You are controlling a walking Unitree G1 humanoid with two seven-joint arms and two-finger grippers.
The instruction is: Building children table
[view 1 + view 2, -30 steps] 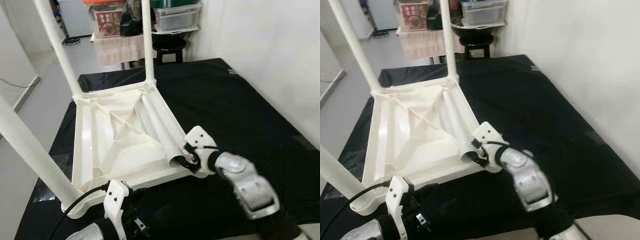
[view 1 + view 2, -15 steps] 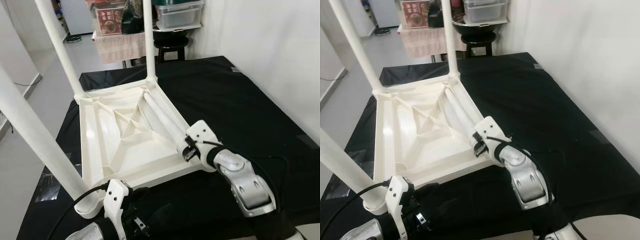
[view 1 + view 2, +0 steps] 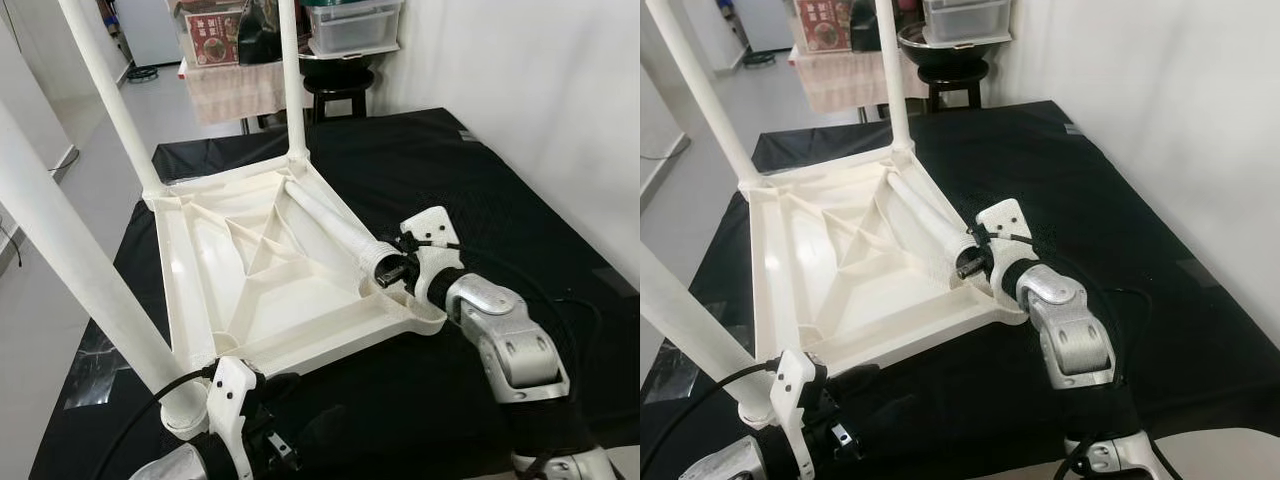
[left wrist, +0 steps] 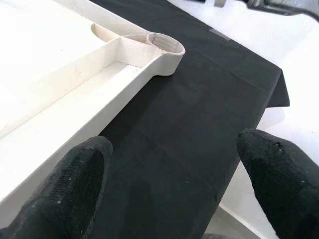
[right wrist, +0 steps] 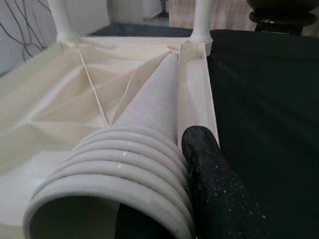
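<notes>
A white plastic children's table (image 3: 300, 345) lies upside down on a black-covered surface (image 3: 480, 190). Three white legs stand up from its corners: back left (image 3: 110, 100), back right (image 3: 290, 80) and near left (image 3: 80, 270). A loose leg (image 3: 330, 222) lies along the underside. My right gripper (image 3: 398, 268) is shut on the loose leg's threaded end (image 5: 114, 199), close to the empty near-right corner socket (image 3: 425, 315). One black finger (image 5: 209, 164) presses the outside of the thread. My left gripper (image 4: 174, 169) hangs open over the black cloth beside the table's near edge.
A white wall (image 3: 540, 100) runs along the right side of the covered surface. Behind it stand a dark stool (image 3: 335, 85), a cloth-covered stand (image 3: 235, 90) and a storage bin (image 3: 355, 22). Bare floor (image 3: 60, 220) lies to the left.
My right gripper has carried the loose leg's threaded end up and to the right. The head view has shifted a little. The left arm stays in place.
</notes>
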